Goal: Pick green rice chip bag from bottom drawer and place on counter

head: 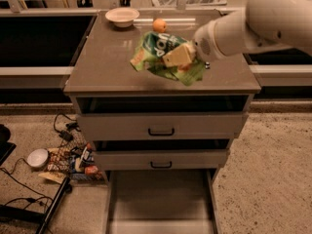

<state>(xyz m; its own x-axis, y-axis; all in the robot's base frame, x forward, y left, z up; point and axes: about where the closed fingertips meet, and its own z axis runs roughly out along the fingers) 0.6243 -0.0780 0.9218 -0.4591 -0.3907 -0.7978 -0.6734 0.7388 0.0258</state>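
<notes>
We see the tool (178,59) over the worktop (100,71), at the end of the white arm (253,21) that comes in from the upper R. One tan finger (175,56) shows on the near face of the green rice chip bag (156,47). The tool is clamped on the bag w/ jaws closed on the foil.

The bag is crumpled & sits mostly L of the tool, w/ a flap drooping just below it. White lettering shows on the part up & L of the tool, and an orange-tan patch at the bag's far L corner. The bag looks lifted off the worktop, but we can't tell for sure if its lowest fold touches the surface.

Behind the tool, toward the back of the worktop, sits an orange (159,25). Further back & L is a pale bowl (122,16). Only the bowl is well apart from the bag; the orange shows right at its top edge.

Below the tool, on the cabinet front, are two upper drawers w/ black handles, the first (162,126) partly out and the second (161,160) under it. Lowest & well below the tool is the bottom drawer (161,201), pulled out toward us w/ its flat floor showing.

Down & far L of the tool, on the floor beside the cabinet, we see a clutter of small items (73,160), a white dish (37,158) & black cables (63,126).
</notes>
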